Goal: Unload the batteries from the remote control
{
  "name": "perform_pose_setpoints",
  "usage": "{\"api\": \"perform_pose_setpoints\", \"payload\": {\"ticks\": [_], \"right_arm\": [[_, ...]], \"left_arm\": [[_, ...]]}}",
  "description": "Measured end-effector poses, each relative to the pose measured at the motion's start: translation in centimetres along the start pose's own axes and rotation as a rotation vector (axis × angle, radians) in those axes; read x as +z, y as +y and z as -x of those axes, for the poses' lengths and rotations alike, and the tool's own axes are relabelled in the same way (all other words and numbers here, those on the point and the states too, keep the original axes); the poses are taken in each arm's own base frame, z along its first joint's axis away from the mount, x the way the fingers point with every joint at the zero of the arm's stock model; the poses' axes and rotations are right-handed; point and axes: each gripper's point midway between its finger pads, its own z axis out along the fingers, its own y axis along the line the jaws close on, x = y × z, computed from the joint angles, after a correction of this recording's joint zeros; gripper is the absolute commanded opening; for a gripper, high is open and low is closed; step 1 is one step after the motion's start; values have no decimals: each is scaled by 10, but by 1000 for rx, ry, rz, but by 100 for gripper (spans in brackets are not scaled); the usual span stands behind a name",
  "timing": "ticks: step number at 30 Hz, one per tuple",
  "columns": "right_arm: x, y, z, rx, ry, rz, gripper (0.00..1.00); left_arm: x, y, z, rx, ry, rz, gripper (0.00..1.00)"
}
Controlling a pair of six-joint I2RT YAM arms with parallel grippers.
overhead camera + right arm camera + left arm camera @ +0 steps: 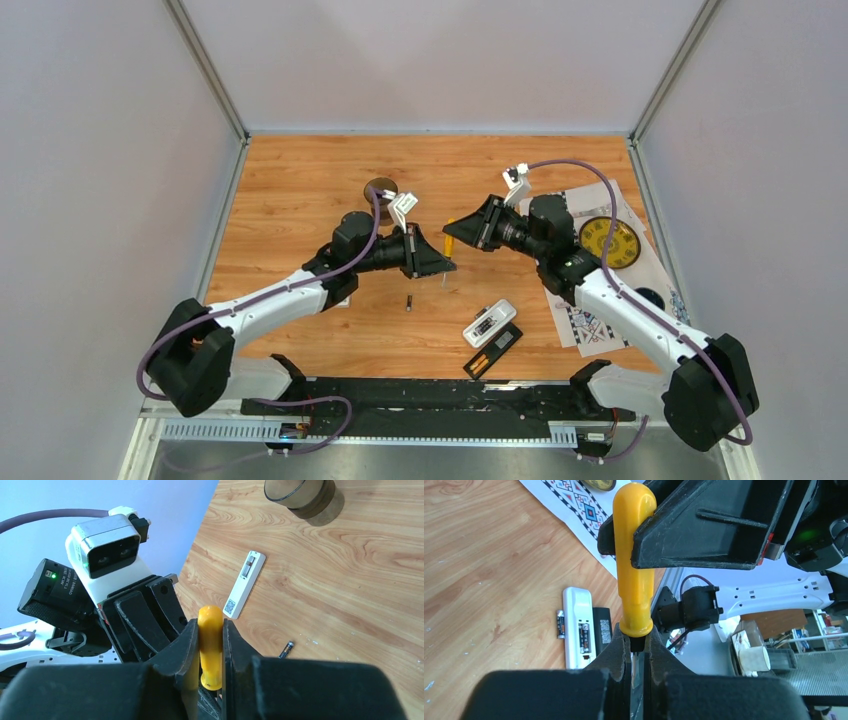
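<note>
left gripper [637,652]: jaws narrow, clamped on the bare metal shaft of the screwdriver [449,240] just below its handle.
right gripper [210,630]: jaws pressed against both sides of the yellow handle, gripping it.
screwdriver: carried above the middle of the table [300,180] by both arms at once, well apart from the remote control [489,323].
remote control: white, lying on the table near the front edge and right of centre, with its battery compartment open and facing up.
battery in the compartment [584,636]: one cell sits in the open slot of the remote control.
battery beside the remote [559,623]: a dark cell lying on the wood just beside the long edge of the remote control.
loose battery [408,302]: a small dark cell with a silvery end, alone on bare wood near the left gripper and apart from the remote control.
dark object [497,348]: black and flat, just beside the remote control on its near side. An orange bit at its near end is too small to identify.
second remote [245,582]: white with a code sticker, lying on the table on the left arm's side.
brown cylinder [381,188]: stands at the far side of the table.
patterned mat [600,325]: lies under the right arm and carries a yellow disc [609,241].
</note>
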Motion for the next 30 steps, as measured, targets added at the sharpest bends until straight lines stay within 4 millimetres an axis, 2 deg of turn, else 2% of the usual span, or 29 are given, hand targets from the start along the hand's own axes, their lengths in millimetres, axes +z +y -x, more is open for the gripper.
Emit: {"api": "perform_pose_setpoints", "payload": {"ticks": [1, 3, 4, 6, 7, 11, 17, 24, 26, 28, 30], "right_arm": [[0, 0, 1, -3, -2, 0, 21], [0, 1, 1, -5, -3, 0, 35], [0, 1, 1, -5, -2, 1, 52], [0, 4, 0, 1, 5, 1, 63], [-1, 5, 1, -4, 7, 2, 75], [-3, 11, 3, -20, 11, 11, 98], [-5, 29, 3, -46, 31, 82, 100], [-10, 59, -1, -65, 83, 241, 100], [-11, 64, -3, -62, 96, 273, 91], [-12, 69, -3, -64, 102, 298, 78], [-12, 73, -4, -64, 112, 321, 76]], "left_arm": [[0, 0, 0, 0, 2, 2, 0], [-1, 0, 1, 9, 6, 15, 0], [-2, 0, 1, 18, 11, 24, 0], [-6, -2, 2, 52, 17, 41, 0], [-9, -4, 4, 73, 18, 49, 0], [-22, -16, 13, 159, 13, 70, 0], [-39, -21, 10, 234, 45, 104, 0], [-51, -20, 1, 270, 93, 136, 0], [-54, -22, 1, 281, 96, 137, 0], [-56, -24, 2, 289, 93, 136, 0], [-57, -26, 2, 295, 90, 135, 0]]}}
